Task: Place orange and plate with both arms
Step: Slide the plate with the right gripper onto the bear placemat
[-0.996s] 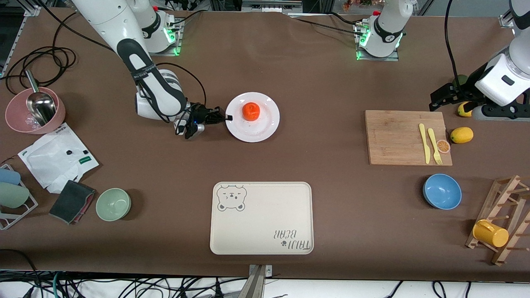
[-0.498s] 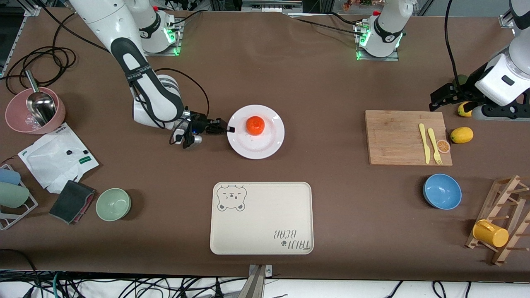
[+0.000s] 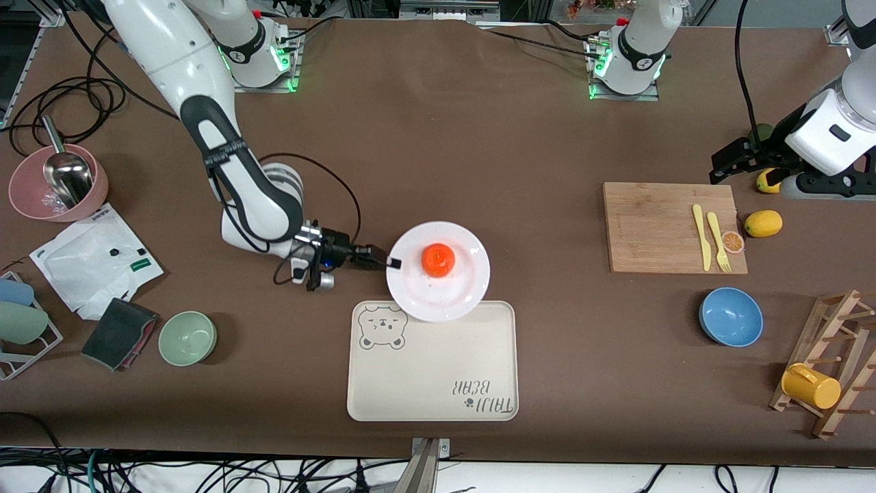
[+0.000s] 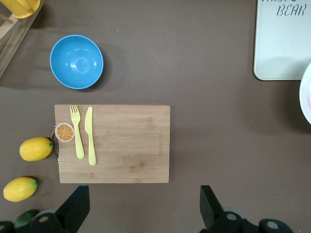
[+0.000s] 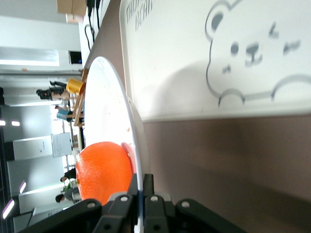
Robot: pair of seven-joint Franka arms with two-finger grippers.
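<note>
The white plate (image 3: 438, 287) carries the orange (image 3: 438, 259) at its middle. My right gripper (image 3: 392, 262) is shut on the plate's rim and holds it in the air over the cream bear-printed tray's (image 3: 431, 370) edge farthest from the front camera. In the right wrist view the plate (image 5: 109, 136) stands edge-on between the fingers (image 5: 154, 194), with the orange (image 5: 104, 170) on it and the tray (image 5: 218, 48) under it. My left gripper (image 4: 143, 208) is open and empty, waiting in the air by the wooden cutting board (image 3: 674, 227) at the left arm's end of the table.
A yellow knife, fork and orange slice lie on the cutting board. Lemons (image 3: 763, 223) lie beside it. A blue bowl (image 3: 731, 316) and a wooden rack with a yellow cup (image 3: 811, 385) are nearer the front camera. A green bowl (image 3: 187, 337), pink bowl with scoop (image 3: 58, 181) and packet are at the right arm's end.
My right gripper has carried the plate with the orange toward the front camera, from the table's middle to over the tray's edge. The left arm has not moved.
</note>
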